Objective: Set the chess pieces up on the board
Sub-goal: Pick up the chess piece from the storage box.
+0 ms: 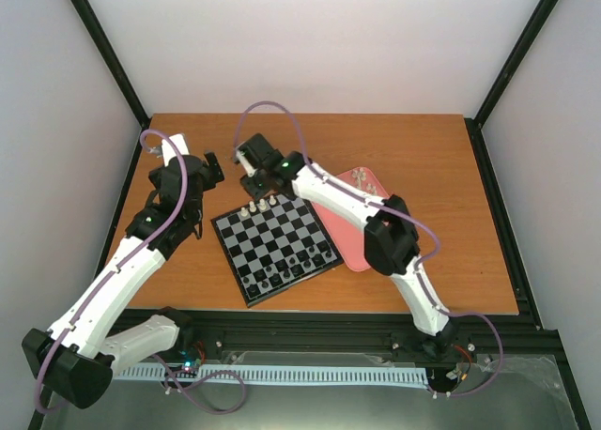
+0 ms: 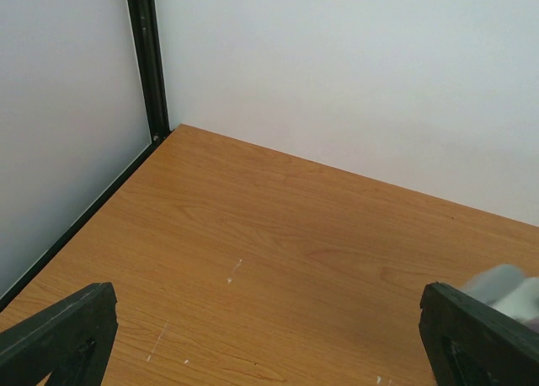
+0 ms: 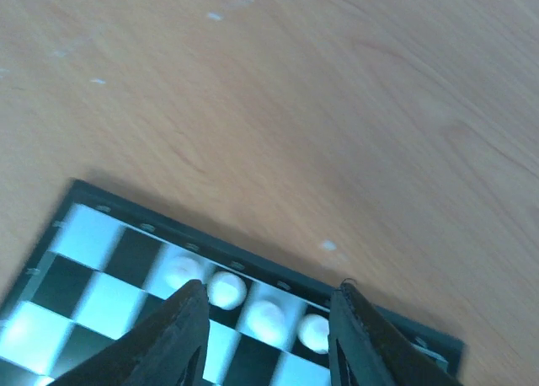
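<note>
The board [image 1: 275,245] lies tilted in the middle of the table. Several white chess pieces [image 1: 259,207] stand in a row along its far edge, and dark pieces [image 1: 286,268] stand along its near edge. My right gripper [image 1: 252,184] hovers over the far edge. In the right wrist view it [image 3: 269,310] is open above the row of white chess pieces [image 3: 226,289] on the board [image 3: 101,272], gripping none of them. My left gripper [image 1: 214,167] is off the board's far left corner. In the left wrist view it [image 2: 269,344] is open over bare wood.
A pink tray [image 1: 349,247] lies right of the board, half under my right arm, with a few pale pieces [image 1: 361,176] at its far end. Black frame posts and white walls enclose the wooden table [image 1: 423,167].
</note>
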`<state>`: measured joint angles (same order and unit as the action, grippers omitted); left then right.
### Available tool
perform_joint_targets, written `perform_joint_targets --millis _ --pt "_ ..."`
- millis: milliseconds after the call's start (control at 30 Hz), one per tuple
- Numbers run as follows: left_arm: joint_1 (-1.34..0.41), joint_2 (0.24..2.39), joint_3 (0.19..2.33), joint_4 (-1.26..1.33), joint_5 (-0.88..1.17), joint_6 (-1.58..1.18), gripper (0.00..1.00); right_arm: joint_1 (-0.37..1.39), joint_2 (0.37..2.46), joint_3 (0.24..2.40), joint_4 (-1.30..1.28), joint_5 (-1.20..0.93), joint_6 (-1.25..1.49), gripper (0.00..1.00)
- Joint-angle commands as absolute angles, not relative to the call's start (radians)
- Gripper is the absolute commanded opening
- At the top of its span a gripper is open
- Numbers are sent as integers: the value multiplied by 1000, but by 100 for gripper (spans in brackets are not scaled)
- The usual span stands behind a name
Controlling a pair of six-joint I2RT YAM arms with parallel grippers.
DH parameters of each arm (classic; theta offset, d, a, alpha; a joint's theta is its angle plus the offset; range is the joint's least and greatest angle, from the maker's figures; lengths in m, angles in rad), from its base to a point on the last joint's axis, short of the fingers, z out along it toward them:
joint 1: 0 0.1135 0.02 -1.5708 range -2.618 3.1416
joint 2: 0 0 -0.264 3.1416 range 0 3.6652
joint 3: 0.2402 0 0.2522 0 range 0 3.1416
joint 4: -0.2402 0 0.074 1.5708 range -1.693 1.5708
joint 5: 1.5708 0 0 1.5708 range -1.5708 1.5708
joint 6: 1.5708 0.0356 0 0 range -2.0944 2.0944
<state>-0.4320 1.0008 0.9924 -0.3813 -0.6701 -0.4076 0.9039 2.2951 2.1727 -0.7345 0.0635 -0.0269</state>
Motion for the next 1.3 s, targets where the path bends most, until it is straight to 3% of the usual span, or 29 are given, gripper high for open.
perform_joint_targets --millis 0,400,1267 --pt "-425 981 995 -365 -673 -416 100 796 2184 1997 -661 170 31 41" --pt "-425 1064 1013 -357 -660 -418 100 506 2052 1696 -556 315 118 42" --pt "-425 1115 1025 -356 -673 -417 100 409 2225 1758 -592 305 118 37"
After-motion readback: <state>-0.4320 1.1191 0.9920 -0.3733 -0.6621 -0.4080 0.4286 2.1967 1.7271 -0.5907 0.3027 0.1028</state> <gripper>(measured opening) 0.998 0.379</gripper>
